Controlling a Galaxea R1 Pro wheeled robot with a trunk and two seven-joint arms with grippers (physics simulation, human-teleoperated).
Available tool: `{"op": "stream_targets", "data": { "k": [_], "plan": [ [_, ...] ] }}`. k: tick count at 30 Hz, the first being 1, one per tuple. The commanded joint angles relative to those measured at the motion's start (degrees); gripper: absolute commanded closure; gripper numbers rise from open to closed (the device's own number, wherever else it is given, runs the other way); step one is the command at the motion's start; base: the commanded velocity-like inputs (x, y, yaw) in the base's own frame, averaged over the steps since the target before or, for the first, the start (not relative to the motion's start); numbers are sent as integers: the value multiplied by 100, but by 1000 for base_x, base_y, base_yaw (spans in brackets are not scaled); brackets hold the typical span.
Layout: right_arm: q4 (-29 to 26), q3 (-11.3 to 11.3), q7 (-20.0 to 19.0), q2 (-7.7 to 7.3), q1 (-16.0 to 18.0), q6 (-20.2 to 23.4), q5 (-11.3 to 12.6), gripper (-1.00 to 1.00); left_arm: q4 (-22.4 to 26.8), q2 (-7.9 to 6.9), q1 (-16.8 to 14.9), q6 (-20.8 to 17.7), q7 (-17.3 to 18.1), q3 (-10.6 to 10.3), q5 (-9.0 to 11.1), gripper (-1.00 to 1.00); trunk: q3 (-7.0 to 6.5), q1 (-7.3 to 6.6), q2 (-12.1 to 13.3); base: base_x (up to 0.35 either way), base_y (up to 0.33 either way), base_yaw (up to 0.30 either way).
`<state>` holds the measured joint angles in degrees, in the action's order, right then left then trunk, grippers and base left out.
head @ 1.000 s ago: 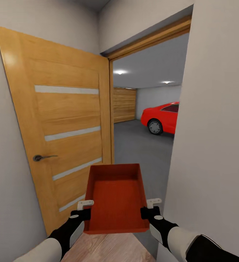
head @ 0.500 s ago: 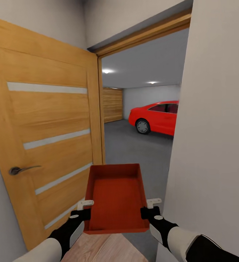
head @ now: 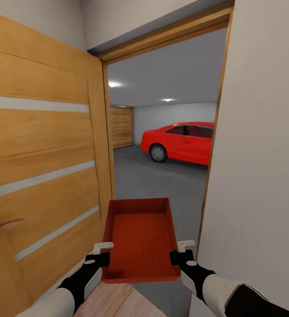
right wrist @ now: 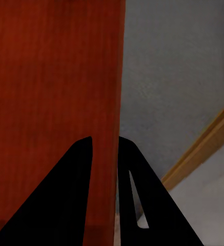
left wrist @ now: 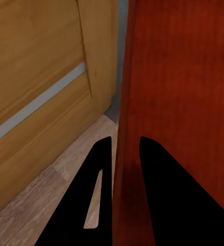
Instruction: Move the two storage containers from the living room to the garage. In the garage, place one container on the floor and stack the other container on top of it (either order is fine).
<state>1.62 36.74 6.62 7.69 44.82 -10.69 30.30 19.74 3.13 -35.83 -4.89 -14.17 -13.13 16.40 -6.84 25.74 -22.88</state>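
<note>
Orange-red storage container (head: 140, 240) carried at the doorway, garage floor (head: 162, 180) ahead.
Judgement: keep it level and centred between wooden door (head: 38, 167) and right wall (head: 263, 154). Left pincer (head: 101, 250) and right pincer (head: 183, 247) each clench a side wall, fingers (left wrist: 99, 174) straddling it.

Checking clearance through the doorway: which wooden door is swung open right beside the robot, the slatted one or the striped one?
The striped door at the robot's left, with pale horizontal strips; the slatted roll door stands far inside the garage.
</note>
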Motion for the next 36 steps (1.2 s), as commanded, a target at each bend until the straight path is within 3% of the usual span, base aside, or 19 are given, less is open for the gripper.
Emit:
{"op": "stream_targets", "data": {
  "k": [1,9,20,36],
  "plan": [
    [14,-193,-301,4,1,-10,-7,100,30,-31,-3,137,-332,237,-87,100,3,5,-5,250,193,-244],
    [14,-193,-301,4,1,-11,-7,100,30,-31,-3,137,-332,235,-87,100,3,5,-5,250,193,-223],
    [14,-193,-302,5,1,-11,-7,100,30,-31,-3,137,-332,233,-84,100,3,5,-5,250,200,-36],
    [14,-193,-310,13,1,-3,-7,100,26,-31,-3,137,-332,232,-91,100,3,5,-5,250,205,-240]
  ]
}}
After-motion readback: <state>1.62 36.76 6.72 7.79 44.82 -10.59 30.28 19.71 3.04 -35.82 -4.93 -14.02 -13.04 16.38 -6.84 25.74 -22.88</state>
